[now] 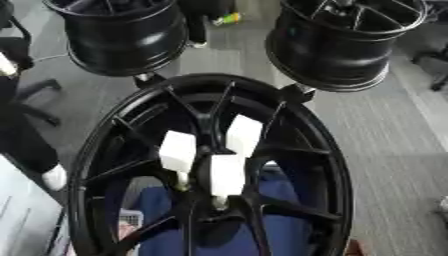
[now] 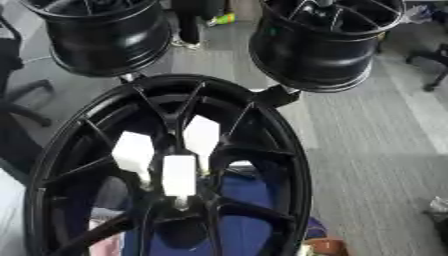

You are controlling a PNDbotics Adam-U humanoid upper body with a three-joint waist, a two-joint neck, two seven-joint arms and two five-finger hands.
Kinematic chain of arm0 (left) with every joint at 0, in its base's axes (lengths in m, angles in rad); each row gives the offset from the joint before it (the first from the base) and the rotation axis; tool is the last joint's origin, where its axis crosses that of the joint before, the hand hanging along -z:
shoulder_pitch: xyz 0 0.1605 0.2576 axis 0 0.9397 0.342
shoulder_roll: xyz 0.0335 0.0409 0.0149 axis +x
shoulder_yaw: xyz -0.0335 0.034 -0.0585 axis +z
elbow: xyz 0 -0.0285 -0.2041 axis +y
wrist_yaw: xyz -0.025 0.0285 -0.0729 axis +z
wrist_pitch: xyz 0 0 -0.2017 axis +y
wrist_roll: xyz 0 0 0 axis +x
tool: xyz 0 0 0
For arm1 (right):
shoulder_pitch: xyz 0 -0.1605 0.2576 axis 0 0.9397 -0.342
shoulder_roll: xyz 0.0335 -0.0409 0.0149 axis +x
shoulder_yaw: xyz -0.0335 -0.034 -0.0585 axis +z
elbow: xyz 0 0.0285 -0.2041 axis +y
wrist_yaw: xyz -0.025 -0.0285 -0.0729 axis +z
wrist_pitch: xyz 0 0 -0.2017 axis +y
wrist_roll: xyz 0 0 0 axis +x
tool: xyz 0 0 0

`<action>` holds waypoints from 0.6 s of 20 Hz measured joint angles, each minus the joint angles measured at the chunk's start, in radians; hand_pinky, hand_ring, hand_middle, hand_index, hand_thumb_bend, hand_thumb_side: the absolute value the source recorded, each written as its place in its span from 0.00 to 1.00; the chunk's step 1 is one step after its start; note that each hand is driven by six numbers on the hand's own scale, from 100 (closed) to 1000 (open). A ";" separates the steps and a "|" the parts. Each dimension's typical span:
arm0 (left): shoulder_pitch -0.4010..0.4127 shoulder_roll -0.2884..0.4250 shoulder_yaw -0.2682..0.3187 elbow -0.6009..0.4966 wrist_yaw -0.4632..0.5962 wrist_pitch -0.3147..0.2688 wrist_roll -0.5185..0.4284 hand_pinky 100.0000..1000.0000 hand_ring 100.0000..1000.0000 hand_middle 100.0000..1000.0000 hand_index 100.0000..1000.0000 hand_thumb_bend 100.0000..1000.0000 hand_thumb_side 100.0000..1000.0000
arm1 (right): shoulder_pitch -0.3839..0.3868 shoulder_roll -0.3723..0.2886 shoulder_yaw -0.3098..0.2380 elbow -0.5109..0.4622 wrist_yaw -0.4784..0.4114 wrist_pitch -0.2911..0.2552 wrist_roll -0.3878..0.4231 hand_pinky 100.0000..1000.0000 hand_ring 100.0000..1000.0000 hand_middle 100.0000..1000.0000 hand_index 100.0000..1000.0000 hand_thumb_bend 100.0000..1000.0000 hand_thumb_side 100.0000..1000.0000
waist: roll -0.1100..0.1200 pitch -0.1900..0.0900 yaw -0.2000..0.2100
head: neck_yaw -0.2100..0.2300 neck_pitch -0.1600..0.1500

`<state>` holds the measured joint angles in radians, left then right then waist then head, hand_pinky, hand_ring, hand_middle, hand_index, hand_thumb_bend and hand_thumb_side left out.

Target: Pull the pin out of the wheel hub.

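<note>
A large black wheel hub [image 1: 210, 165] fills the foreground, its spoked face turned up toward the camera, with three white block-shaped pins [image 1: 178, 151] clustered at its centre. One pin sits left of the hub's middle, a second [image 1: 243, 135] just above and right of it, and a third [image 1: 227, 175] just below, between the other two; pale stems show beneath the left and lower ones where they meet the hub. Blue material [image 1: 289, 230] is visible through the gaps between the spokes on the lower side of the hub. Beyond the hub's far rim, two more black wheels sit raised above the grey floor [image 1: 385, 130]: one [image 1: 122, 35] past the upper left of the hub, the other [image 2: 324, 42] past its upper right. A small yellow-green object [image 1: 229, 18] lies on the floor between those two, farther back. Neither robot hand appears in either view, so their state cannot be told.
</note>
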<state>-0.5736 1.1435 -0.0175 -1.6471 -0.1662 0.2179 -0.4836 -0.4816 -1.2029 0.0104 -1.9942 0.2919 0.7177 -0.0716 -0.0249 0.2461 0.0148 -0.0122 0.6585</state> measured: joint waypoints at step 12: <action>-0.060 -0.020 0.046 0.011 0.005 -0.013 0.161 0.71 0.69 0.64 0.74 0.24 0.48 | 0.006 0.000 -0.016 0.000 -0.023 -0.009 -0.031 0.87 0.76 0.73 0.83 0.00 0.00 | 0.001 -0.007 0.004 | 0.000 0.000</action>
<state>-0.6333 1.1233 0.0289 -1.6365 -0.1617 0.2045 -0.3228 -0.4757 -1.2029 -0.0058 -1.9942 0.2692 0.7084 -0.1028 -0.0241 0.2394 0.0191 -0.0124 0.6587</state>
